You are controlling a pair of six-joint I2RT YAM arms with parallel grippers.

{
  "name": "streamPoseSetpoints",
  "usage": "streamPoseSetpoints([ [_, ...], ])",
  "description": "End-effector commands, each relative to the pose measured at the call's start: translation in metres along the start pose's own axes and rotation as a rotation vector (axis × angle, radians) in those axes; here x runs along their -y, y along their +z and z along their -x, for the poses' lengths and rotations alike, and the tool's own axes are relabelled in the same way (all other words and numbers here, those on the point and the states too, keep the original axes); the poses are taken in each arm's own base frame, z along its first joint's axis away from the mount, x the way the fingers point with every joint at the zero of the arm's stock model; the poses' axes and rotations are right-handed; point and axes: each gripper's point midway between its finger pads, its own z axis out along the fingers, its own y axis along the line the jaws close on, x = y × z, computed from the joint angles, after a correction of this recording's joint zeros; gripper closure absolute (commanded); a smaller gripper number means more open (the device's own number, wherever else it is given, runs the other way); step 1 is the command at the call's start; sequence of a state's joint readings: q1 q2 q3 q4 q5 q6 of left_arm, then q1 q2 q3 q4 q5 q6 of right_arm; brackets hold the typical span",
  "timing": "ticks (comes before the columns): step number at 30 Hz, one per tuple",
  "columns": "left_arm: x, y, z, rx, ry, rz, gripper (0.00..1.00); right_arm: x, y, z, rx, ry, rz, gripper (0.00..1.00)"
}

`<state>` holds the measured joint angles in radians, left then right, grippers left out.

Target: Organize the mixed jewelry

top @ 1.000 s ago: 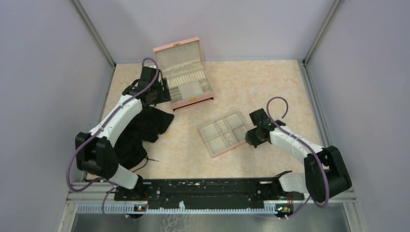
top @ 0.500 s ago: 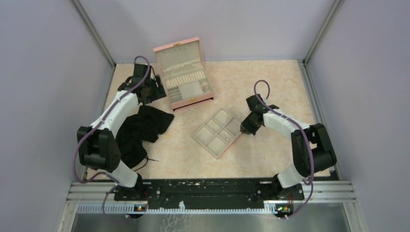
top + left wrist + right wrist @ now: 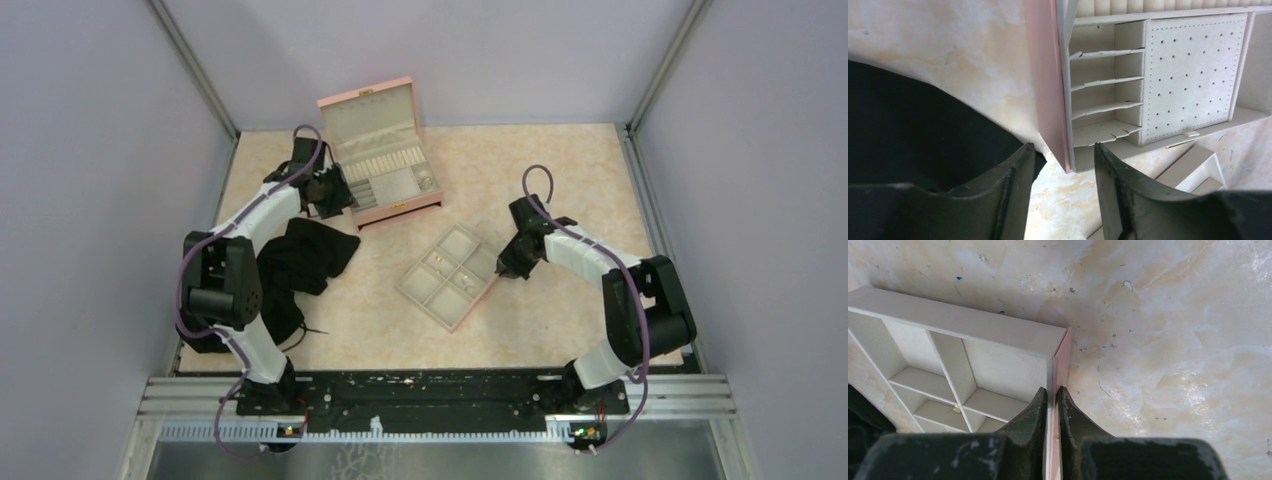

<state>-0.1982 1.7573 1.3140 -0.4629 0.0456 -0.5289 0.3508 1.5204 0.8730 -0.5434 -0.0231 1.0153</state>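
The open pink hinged box (image 3: 382,165) stands at the back left, and the six-compartment tray (image 3: 424,297) lies mid-table. Tiny jewelry specks glint in the tray (image 3: 437,262), and one small golden piece (image 3: 956,409) shows in a compartment in the right wrist view. My left gripper (image 3: 330,192) is open at the box's left side. Its fingertips (image 3: 1063,160) straddle the near corner of the box's pink wall (image 3: 1047,85) without touching it. My right gripper (image 3: 503,263) is shut on the tray's pink rim (image 3: 1061,360), fingers (image 3: 1038,407) on either side.
A black cloth (image 3: 300,262) lies left of centre, under my left arm and beside the box (image 3: 908,130). Grey walls close the table on the left, back and right. Bare marbled tabletop (image 3: 1173,340) lies right of the tray.
The tray turned and shifted slightly left in my right gripper's grasp, then held still. My left gripper pulled back from the box, then returned to its left side.
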Motion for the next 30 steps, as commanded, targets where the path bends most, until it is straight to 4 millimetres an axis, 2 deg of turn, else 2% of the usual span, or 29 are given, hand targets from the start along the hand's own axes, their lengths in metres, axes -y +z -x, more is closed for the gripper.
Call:
streamPoseSetpoints([
  [1, 0.010, 0.008, -0.006, -0.010, -0.043, -0.051, 0.50, -0.016, -0.017, 0.010, 0.041, -0.018, 0.066, 1.00],
  [5, 0.019, 0.009, -0.020, -0.034, -0.047, -0.074, 0.58, -0.016, -0.020, 0.012, 0.051, -0.023, 0.064, 1.00],
  [9, 0.037, 0.008, -0.032, -0.051, -0.016, -0.106, 0.59, -0.017, -0.023, 0.016, 0.065, -0.034, 0.062, 1.00],
  [17, 0.093, 0.002, -0.069, -0.103, 0.082, -0.190, 0.58, -0.023, -0.028, 0.020, 0.076, -0.066, 0.079, 1.00],
  [21, 0.116, -0.011, -0.085, -0.124, 0.141, -0.210, 0.52, -0.028, -0.032, 0.024, 0.090, -0.092, 0.096, 1.00],
  [24, 0.119, -0.027, -0.086, -0.114, 0.167, -0.206, 0.44, -0.028, -0.037, 0.034, 0.133, -0.107, 0.080, 1.00],
  [30, 0.113, -0.066, -0.069, -0.042, 0.233, -0.203, 0.34, -0.033, -0.039, 0.054, 0.165, -0.111, 0.083, 1.00],
])
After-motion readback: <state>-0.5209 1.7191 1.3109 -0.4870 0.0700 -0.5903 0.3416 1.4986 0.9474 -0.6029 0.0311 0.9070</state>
